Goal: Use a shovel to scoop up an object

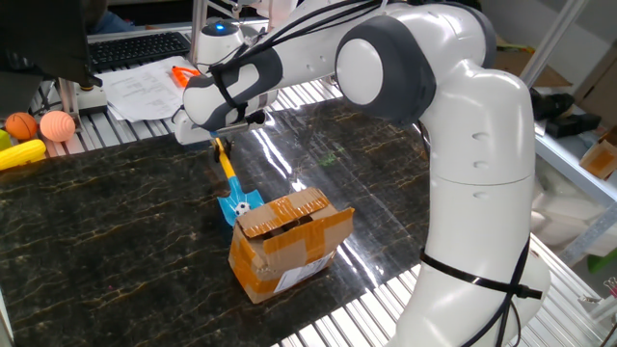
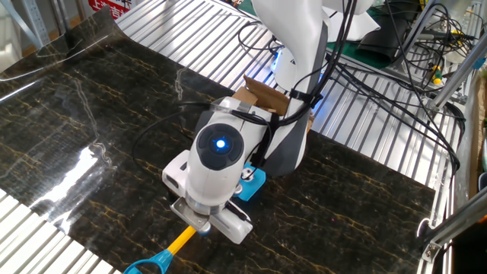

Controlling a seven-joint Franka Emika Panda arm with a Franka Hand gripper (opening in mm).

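Observation:
The shovel has a blue blade point(image 1: 237, 207), a yellow-orange shaft point(image 1: 228, 172) and a light blue handle end point(image 2: 147, 264). The blade rests on the dark table beside the brown cardboard box point(image 1: 289, 241). The tiny white ball with black patches point(image 1: 244, 205) sits on the blade in one fixed view; in the other fixed view it shows on the blade point(image 2: 248, 174) by the arm. My gripper point(image 1: 221, 144) is shut on the shovel's shaft, its fingers mostly hidden under the wrist point(image 2: 209, 221).
Two orange balls point(image 1: 40, 125) and a yellow object point(image 1: 21, 154) lie at the far left. An orange toy shovel point(image 1: 186, 74) lies on papers point(image 1: 145, 92) behind the table. Cables point(image 2: 396, 84) run over the slatted bench.

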